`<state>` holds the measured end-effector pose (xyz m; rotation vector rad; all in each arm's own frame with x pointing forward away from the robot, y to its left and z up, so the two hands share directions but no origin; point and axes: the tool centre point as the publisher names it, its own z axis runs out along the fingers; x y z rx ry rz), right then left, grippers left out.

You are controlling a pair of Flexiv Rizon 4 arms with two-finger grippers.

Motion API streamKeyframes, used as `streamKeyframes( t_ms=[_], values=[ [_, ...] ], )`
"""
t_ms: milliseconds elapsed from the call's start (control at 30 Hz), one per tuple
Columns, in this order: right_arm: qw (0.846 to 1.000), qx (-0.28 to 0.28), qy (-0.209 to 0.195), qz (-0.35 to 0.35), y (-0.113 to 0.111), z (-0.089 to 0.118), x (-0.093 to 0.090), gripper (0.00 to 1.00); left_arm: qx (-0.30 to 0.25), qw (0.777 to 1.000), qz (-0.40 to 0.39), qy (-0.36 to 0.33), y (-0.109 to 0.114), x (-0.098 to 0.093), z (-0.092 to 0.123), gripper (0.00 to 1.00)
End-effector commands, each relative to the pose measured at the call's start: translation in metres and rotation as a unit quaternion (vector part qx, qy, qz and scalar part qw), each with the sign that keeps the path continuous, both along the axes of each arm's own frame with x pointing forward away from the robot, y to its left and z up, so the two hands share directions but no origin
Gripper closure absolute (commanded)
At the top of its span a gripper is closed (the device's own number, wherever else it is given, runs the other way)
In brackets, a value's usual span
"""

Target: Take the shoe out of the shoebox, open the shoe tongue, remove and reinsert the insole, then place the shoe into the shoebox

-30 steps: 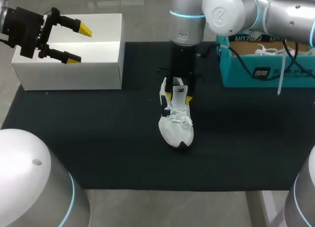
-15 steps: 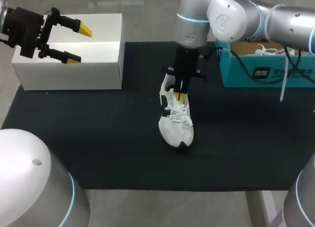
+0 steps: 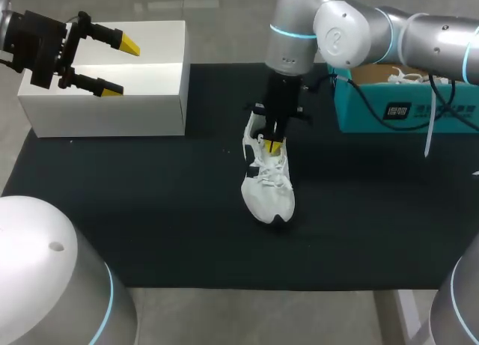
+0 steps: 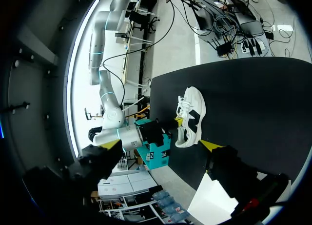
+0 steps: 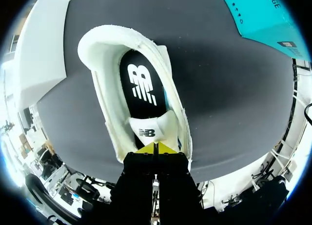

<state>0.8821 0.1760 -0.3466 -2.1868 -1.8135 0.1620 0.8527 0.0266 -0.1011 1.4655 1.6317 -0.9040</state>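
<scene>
A white shoe with black patches stands on the black mat in the middle, toe toward me. My right gripper comes down from above at its opening, shut on the shoe tongue. In the right wrist view the yellow tips meet on the tongue's edge, and the black insole shows inside the shoe. My left gripper hangs open over the white box at the far left, nothing between its fingers. The left wrist view shows the shoe far ahead of that gripper.
A teal shoebox, open and holding another white shoe, stands at the back right, close to my right arm. The white box takes up the back left corner. Black mat lies bare in front of and beside the shoe.
My right gripper went from open around the shoe's opening to shut on the tongue, and its arm shifted slightly right. The left arm has kept still.
</scene>
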Motion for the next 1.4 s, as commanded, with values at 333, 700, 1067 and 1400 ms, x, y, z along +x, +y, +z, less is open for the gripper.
streamKeyframes(
  t_ms=[333,700,1067,1400],
  values=[
    [0.993,-0.069,-0.061,0.071,0.006,0.04,-0.009,1.0,0.002,1.0,-0.001,0.001,0.0,0.001,0.0,0.0],
    [0.993,-0.069,-0.061,0.071,0.006,0.04,-0.009,0.0,0.002,1.0,-0.001,0.001,0.0,0.001,0.0,0.0],
    [0.993,-0.069,-0.061,0.071,0.006,0.04,-0.009,0.0,0.002,1.0,-0.001,0.001,0.0,0.001,0.0,0.0],
    [0.902,-0.13,-0.241,0.333,0.0,0.053,0.022,0.0,0.002,1.0,-0.001,0.001,0.0,0.001,0.0,0.0]
  ],
)
